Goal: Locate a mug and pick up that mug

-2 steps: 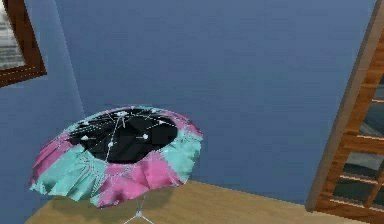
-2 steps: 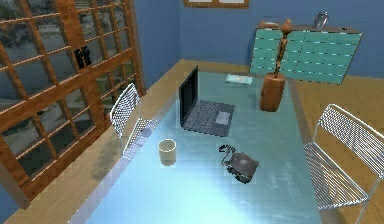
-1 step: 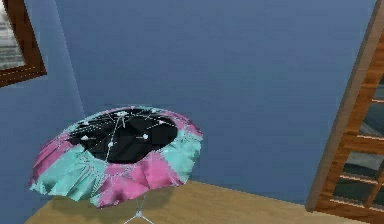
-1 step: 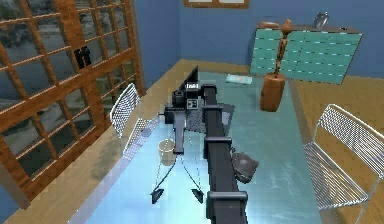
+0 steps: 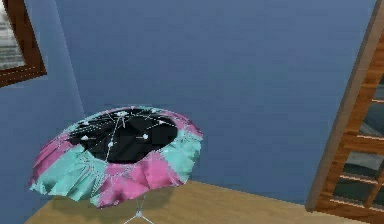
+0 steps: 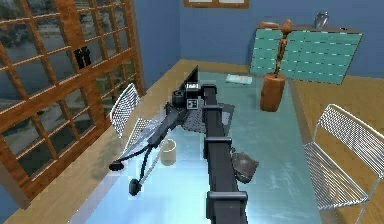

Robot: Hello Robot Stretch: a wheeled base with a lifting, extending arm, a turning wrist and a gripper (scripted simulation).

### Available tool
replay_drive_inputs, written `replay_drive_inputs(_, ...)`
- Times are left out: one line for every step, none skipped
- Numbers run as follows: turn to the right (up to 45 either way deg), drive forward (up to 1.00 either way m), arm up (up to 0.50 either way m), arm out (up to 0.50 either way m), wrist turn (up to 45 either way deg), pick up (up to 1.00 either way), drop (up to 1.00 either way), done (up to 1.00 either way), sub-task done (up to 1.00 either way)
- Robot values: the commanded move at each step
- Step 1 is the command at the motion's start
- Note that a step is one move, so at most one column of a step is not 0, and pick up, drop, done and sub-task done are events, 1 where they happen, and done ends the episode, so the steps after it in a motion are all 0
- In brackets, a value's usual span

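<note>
Nearest the lens, a dark square arm bar (image 6: 222,185), rising from the arm side view's bottom edge over a pale teal glass-topped table (image 6: 275,150). At its far end, two small white marker squares (image 6: 190,97), and left of them the dark two-finger gripper (image 6: 126,176), slanting toward the picture's lower left and reaching the table's left edge. It holds nothing, with the tabletop right behind. Then the task's thing, a small cream cylindrical mug (image 6: 170,152): stands upright on the glass, between gripper and bar, toward the picture's right of the fingertips and slightly farther up. Probably calls for bringing the gripper back that way before any grasp.
</note>
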Motion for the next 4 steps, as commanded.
replay_drive_inputs(0.0, 0.00, 0.00, 0.00, 45.0, 0.00, 0.00, 0.00, 0.00)
replay_drive_inputs(0.0, 0.00, 0.00, 0.00, 45.0, 0.00, 0.00, 0.00, 0.00)
replay_drive_inputs(0.0, 0.00, 0.00, 0.00, 27.0, 0.00, 0.00, 0.00, 0.00)
replay_drive_inputs(0.0, 0.00, -0.30, 0.00, 0.0, 0.00, 0.00, 0.00, 0.00)
